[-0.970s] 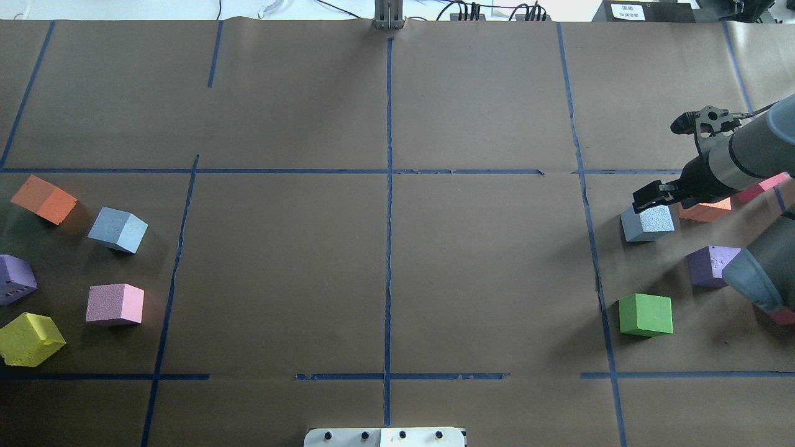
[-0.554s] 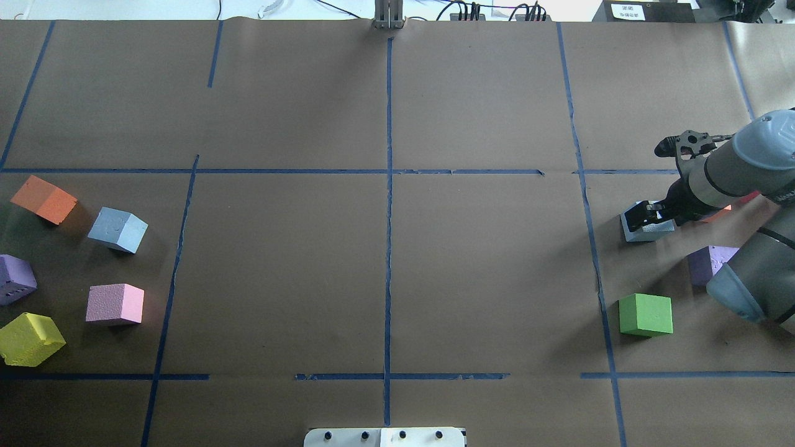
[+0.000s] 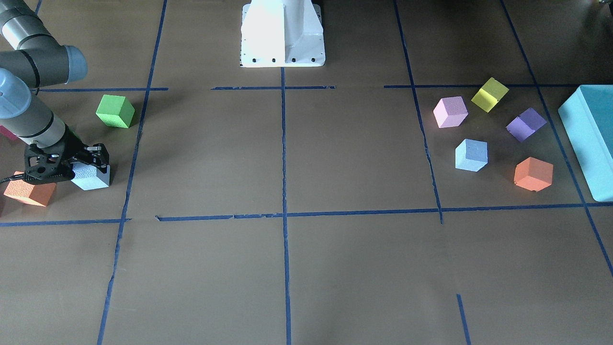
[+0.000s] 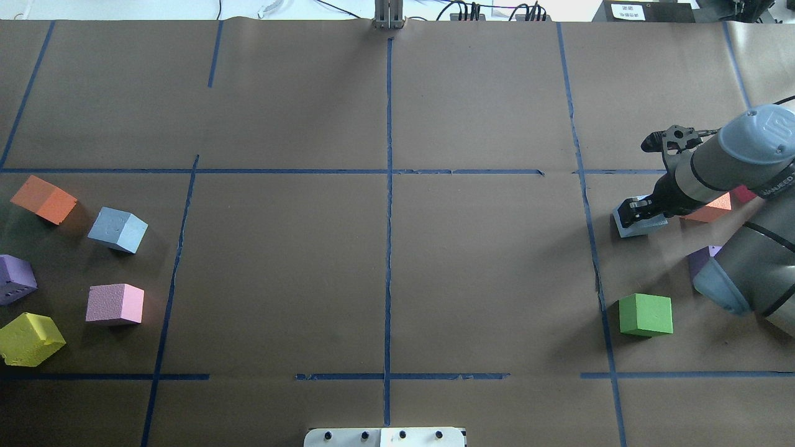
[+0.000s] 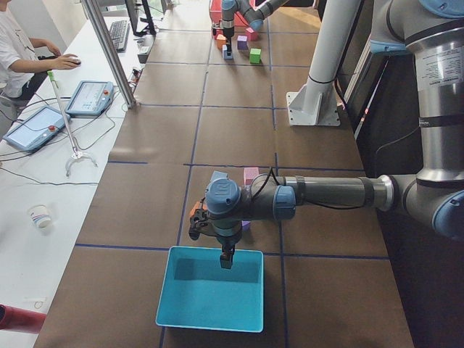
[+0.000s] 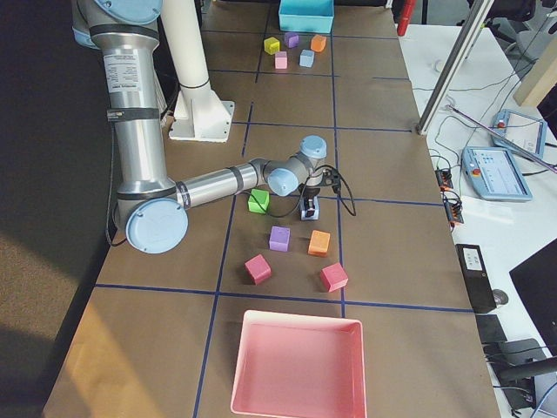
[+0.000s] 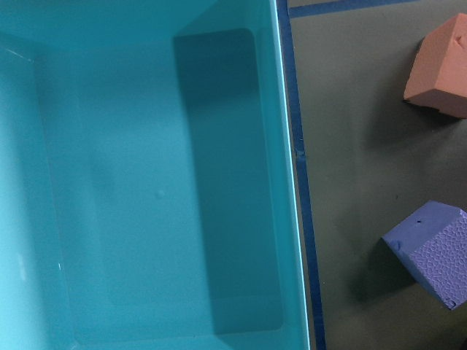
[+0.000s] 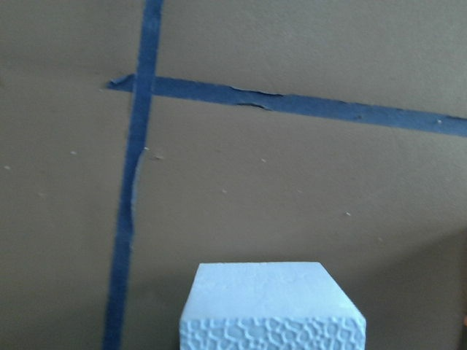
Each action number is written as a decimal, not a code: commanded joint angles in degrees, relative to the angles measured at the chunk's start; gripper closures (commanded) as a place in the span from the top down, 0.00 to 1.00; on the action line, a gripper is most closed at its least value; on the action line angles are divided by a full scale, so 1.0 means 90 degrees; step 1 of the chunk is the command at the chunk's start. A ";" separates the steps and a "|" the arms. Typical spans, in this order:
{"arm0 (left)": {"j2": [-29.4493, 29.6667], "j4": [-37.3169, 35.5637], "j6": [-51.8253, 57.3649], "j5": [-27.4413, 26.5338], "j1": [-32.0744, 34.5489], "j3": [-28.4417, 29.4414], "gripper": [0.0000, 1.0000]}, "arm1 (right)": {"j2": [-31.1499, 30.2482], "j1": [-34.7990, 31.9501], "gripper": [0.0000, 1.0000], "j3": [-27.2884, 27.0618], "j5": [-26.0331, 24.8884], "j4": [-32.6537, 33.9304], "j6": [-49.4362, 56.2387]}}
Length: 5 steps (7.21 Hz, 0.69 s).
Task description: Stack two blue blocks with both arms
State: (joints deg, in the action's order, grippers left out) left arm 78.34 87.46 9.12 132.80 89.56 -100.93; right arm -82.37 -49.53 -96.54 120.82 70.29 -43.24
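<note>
One pale blue block (image 4: 628, 229) sits on the right side of the table. My right gripper (image 4: 640, 212) is down on it, black fingers at its two sides, and looks shut on it. The front view shows the same block (image 3: 92, 179) on the paper under the gripper (image 3: 91, 160). It fills the bottom of the right wrist view (image 8: 271, 306). The other blue block (image 4: 118, 230) lies free at the far left. My left gripper (image 5: 227, 261) hangs over the teal box, seen only in the left side view, so I cannot tell its state.
The teal box (image 3: 589, 139) stands at the left end. Orange (image 4: 43, 198), purple (image 4: 15, 279), pink (image 4: 115, 304) and yellow (image 4: 31, 338) cubes surround the free blue block. A green cube (image 4: 646, 315) and an orange cube (image 4: 708, 211) lie near the right gripper.
My right arm swung left and lowered its gripper onto the right blue block. The block shifted slightly left and turned a little. The left-side cubes have not moved.
</note>
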 commanded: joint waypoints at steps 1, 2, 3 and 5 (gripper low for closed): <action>-0.0003 -0.0001 0.0002 0.0000 0.0000 0.0004 1.00 | 0.1147 0.0471 0.11 0.0062 0.0003 0.0399 -0.0853; -0.0003 -0.0001 0.0002 0.0000 0.0000 -0.0006 1.00 | 0.2140 0.0813 0.12 0.0189 -0.0103 0.1176 -0.1517; -0.0003 0.0008 0.0002 0.0000 0.0000 -0.0006 1.00 | 0.2866 0.1155 0.12 0.0316 -0.0559 0.1812 -0.1872; -0.0003 0.0008 0.0002 0.0000 0.0000 -0.0006 1.00 | 0.4360 0.1926 0.12 0.1492 -0.1370 0.1868 -0.3363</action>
State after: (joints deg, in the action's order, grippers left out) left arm 78.31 87.53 9.14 132.80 89.56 -100.99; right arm -51.51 -36.53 -89.26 113.02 86.02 -65.83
